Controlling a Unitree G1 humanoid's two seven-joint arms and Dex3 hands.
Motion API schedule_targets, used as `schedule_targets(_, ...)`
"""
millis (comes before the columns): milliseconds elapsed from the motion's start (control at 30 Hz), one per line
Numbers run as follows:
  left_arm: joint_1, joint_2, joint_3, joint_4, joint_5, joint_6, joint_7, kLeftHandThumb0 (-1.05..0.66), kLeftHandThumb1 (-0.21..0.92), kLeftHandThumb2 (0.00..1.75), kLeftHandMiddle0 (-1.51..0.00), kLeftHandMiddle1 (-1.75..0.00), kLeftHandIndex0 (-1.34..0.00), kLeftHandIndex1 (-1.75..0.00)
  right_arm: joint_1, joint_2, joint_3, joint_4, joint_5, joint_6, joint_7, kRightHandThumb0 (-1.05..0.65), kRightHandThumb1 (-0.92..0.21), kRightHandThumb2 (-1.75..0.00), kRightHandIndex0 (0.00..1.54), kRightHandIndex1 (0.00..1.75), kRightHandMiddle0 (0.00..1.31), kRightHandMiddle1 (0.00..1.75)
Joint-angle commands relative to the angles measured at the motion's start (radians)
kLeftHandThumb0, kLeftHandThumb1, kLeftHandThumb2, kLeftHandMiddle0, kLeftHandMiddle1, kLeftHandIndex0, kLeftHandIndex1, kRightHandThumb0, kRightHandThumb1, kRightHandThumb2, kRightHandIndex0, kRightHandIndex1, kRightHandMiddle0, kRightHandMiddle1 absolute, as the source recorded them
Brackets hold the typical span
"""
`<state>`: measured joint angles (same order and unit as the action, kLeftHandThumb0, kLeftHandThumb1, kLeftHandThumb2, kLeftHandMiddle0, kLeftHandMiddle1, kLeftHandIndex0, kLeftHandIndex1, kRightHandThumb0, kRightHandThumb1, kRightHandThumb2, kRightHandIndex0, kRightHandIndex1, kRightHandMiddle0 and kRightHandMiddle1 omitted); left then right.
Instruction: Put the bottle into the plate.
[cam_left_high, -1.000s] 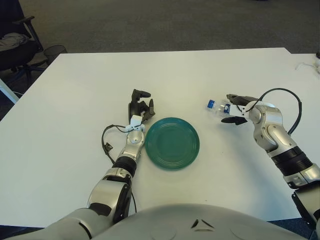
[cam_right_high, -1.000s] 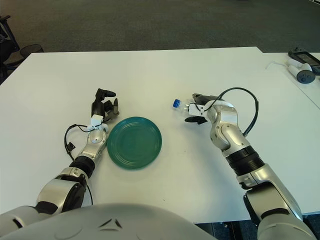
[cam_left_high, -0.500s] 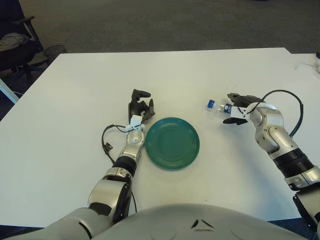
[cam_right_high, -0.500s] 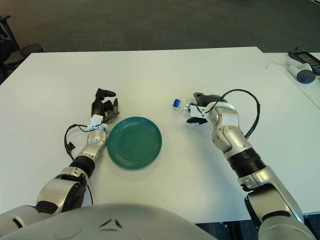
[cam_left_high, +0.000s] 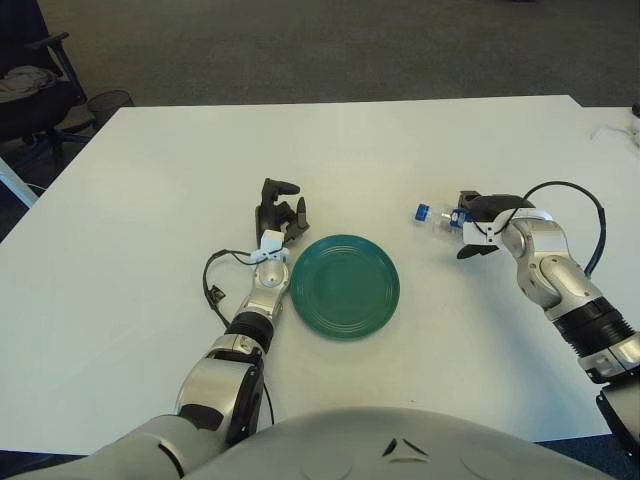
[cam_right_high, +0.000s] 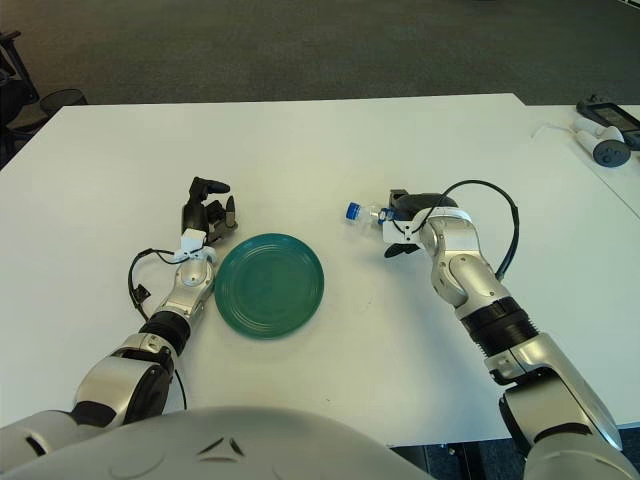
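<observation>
A small clear bottle with a blue cap (cam_left_high: 434, 216) lies on its side on the white table, cap pointing left, to the right of a round dark green plate (cam_left_high: 345, 285). My right hand (cam_left_high: 474, 217) is curled around the bottle's body, so most of the bottle is hidden. It also shows in the right eye view (cam_right_high: 400, 220), with the cap (cam_right_high: 353, 210) sticking out. My left hand (cam_left_high: 278, 215) rests idle on the table just left of the plate, fingers relaxed and empty.
The white table (cam_left_high: 160, 170) spreads wide around the plate. A black cable (cam_left_high: 215, 280) loops by my left forearm. A chair (cam_left_high: 35, 80) stands off the far left. Some white devices (cam_right_high: 605, 135) lie on a table at the far right.
My right hand has turned a little and is closing its fingers round the bottle, shifting slightly right. The bottle's cap stays at about the same place. The left hand has not moved.
</observation>
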<state>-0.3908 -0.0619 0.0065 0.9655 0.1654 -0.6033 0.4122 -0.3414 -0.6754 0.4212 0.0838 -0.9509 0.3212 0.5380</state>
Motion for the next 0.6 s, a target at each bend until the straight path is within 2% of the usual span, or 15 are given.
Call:
schedule_targets(0,0.058,0.002,0.007,0.053,-0.01,0.017,-0.009,-0.4,0.61,0.94,-0.97,-1.75,-0.4,-1.75,0.002,-0.013,0.001,0.007,-0.018,-0.008,-0.003,-0.57,-0.86,-0.01,0.43,1.13,0.12,1.73)
schedule_targets(567,0.064,-0.002,0.02,0.041,-0.024,0.035,-0.025,-0.39,0.66,0.88,-0.94,-1.75,-0.36,-1.75,0.023,-0.015,-0.006,-0.001,-0.027,-0.006,-0.007,-0.54,-0.86,-0.02,0.56,1.19,0.15,1.69)
